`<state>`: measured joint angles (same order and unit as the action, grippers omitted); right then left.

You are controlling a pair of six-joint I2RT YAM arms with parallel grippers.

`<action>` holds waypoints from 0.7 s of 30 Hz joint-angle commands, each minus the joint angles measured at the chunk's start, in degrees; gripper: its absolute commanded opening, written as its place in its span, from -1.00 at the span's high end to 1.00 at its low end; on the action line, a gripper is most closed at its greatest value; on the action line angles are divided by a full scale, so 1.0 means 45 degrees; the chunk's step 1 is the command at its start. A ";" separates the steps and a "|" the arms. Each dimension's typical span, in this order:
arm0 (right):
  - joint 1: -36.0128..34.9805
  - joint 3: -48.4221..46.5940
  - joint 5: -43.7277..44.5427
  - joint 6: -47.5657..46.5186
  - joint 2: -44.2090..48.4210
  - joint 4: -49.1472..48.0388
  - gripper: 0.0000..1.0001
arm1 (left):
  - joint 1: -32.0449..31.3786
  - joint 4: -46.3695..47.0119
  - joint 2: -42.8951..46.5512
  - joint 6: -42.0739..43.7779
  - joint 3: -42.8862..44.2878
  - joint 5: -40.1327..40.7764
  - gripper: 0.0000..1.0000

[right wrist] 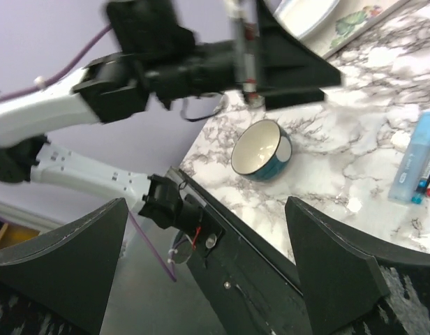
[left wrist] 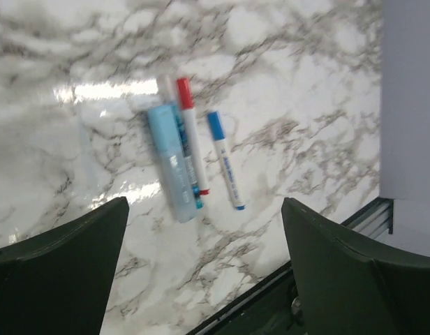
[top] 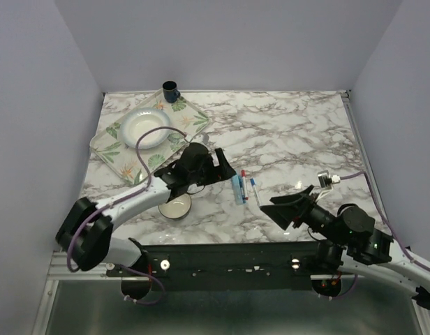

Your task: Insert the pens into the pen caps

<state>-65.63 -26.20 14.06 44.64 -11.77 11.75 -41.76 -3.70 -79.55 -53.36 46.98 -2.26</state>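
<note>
Four pens lie side by side on the marble table [top: 292, 132], between the two arms. The thick light blue pen [left wrist: 172, 162] is on the left, touching a thin blue pen beside a thin white pen with a red cap [left wrist: 190, 132]. A thin white pen with a dark blue cap [left wrist: 224, 159] lies slightly apart on the right. I cannot tell a separate cap on the light blue pen. My left gripper [left wrist: 201, 272] hovers open just left of the pens [top: 243, 187], holding nothing. My right gripper [top: 288, 202] is open and empty to their right, and its view catches the light blue pen [right wrist: 414, 157].
A small teal bowl [top: 175, 206] with a white inside sits near the front edge under the left arm. A leaf-patterned tray [top: 194, 118] with a white plate [top: 144, 128] stands at the back left. A dark cup [top: 170, 89] stands behind it.
</note>
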 commanded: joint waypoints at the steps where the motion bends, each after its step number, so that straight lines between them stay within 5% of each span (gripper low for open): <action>1: -0.0026 -0.2161 0.1852 0.0255 -0.0976 0.1995 -1.00 | -0.0056 -0.1324 0.2731 0.3337 0.1374 0.1246 -0.97; 7: -0.0045 -0.4059 0.4236 -0.0075 -0.2284 0.3951 -1.00 | -0.0056 -0.0685 0.5955 0.5840 0.1475 -0.0549 -0.98; 14: -0.0045 -0.5388 0.5427 -0.1579 -0.2911 0.3796 -1.00 | -0.0056 0.1271 0.8982 0.5532 -0.0360 -0.1567 -0.98; 21: -0.0065 -0.5975 0.5859 -0.2088 -0.3204 0.3426 -1.00 | -0.0056 0.1527 0.9747 0.5589 -0.1104 -0.1841 -0.98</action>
<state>-65.63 -51.18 36.32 37.82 -25.36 26.89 -41.76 1.26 -36.97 -29.74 42.61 -8.34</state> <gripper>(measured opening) 0.998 0.988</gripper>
